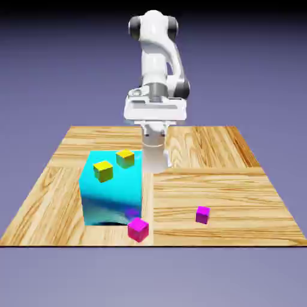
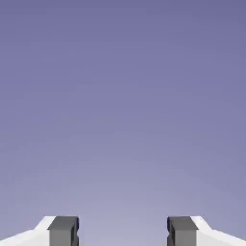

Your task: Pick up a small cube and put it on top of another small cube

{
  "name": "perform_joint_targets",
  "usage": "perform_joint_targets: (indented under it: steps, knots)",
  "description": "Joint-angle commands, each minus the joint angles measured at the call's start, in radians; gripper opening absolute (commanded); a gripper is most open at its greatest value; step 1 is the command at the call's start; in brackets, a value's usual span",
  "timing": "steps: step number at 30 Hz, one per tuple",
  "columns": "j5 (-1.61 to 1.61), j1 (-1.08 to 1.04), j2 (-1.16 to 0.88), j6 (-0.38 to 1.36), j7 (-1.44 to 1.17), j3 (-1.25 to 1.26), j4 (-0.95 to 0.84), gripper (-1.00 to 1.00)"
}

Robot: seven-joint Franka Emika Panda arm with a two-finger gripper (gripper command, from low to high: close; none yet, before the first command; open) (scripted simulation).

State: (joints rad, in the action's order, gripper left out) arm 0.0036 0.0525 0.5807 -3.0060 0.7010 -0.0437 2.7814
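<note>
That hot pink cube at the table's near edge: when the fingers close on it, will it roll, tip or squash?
The hot pink cube has flat faces and sharp edges, so it probably slides rather than rolls. It looks rigid, unlikely to squash. It sits near the table edge, so a nudge might push it off.

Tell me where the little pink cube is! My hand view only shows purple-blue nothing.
Observer: The small hot pink cube sits on the wooden table, near its front edge in the exterior view.
Operator: Is anything next to it?
Observer: A big cyan block stands just behind it, with two small yellow cubes on top.
Operator: Where's another cube to stack on?
Observer: A small purple-violet cube lies toward the exterior view's right, apart from the pink one.
</note>
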Motion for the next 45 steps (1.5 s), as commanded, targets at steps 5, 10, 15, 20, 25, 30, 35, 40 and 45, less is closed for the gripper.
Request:
perform_joint_targets:
  steps: [5, 10, 15, 20, 25, 30, 35, 40, 45]
  knots:
    - [0.015, 0.168, 0.044, 0.128, -0.166, -0.181, -0.119, 0.0]
    - [0.03, 0.336, 0.088, 0.257, -0.332, -0.362, -0.237, 0.0]
    - [0.045, 0.504, 0.133, 0.385, -0.497, -0.544, -0.356, 0.0]
    - [0.06, 0.672, 0.177, 0.514, -0.663, -0.725, -0.474, 0.0]
    - [0.075, 0.84, 0.221, 0.642, -0.829, -0.906, -0.593, 0.0]
    - [0.09, 1.007, 0.265, 0.77, -0.995, -1.087, -0.712, 0.0]
    - [0.104, 1.175, 0.309, 0.899, -1.16, -1.268, -0.83, 0.0]
    - [0.119, 1.343, 0.354, 1.027, -1.326, -1.45, -0.949, 0.0]
    - [0.134, 1.511, 0.398, 1.156, -1.492, -1.631, -1.068, 0.0]
